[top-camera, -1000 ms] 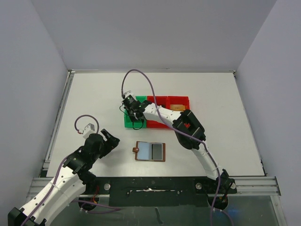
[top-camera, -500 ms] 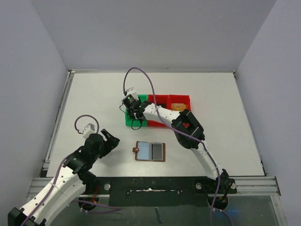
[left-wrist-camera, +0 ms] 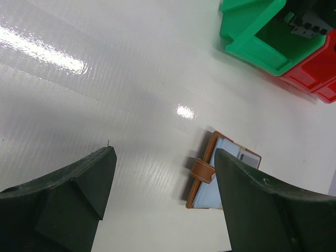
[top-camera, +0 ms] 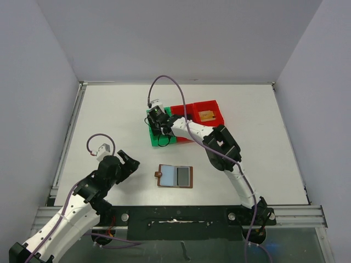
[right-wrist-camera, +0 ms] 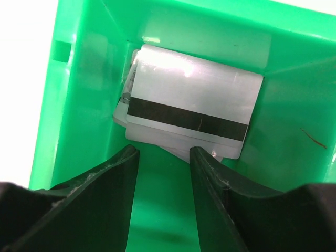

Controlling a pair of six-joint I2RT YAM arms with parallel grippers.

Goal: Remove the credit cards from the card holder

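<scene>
Right gripper (right-wrist-camera: 164,157), jaws slightly parted and empty, above cards (right-wrist-camera: 194,102) in the far green bin (right-wrist-camera: 73,115); left gripper (left-wrist-camera: 164,157) wide open, left of the wallet (top-camera: 175,176).

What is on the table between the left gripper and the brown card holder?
Nothing. Only bare white table lies between the left gripper and the card holder. Both the top view and the left wrist view show this.

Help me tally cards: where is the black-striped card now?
Right wrist view: the card lies flat in the green bin, atop other cards, just beyond the right gripper. From above, that bin sits left of the red bins.
</scene>
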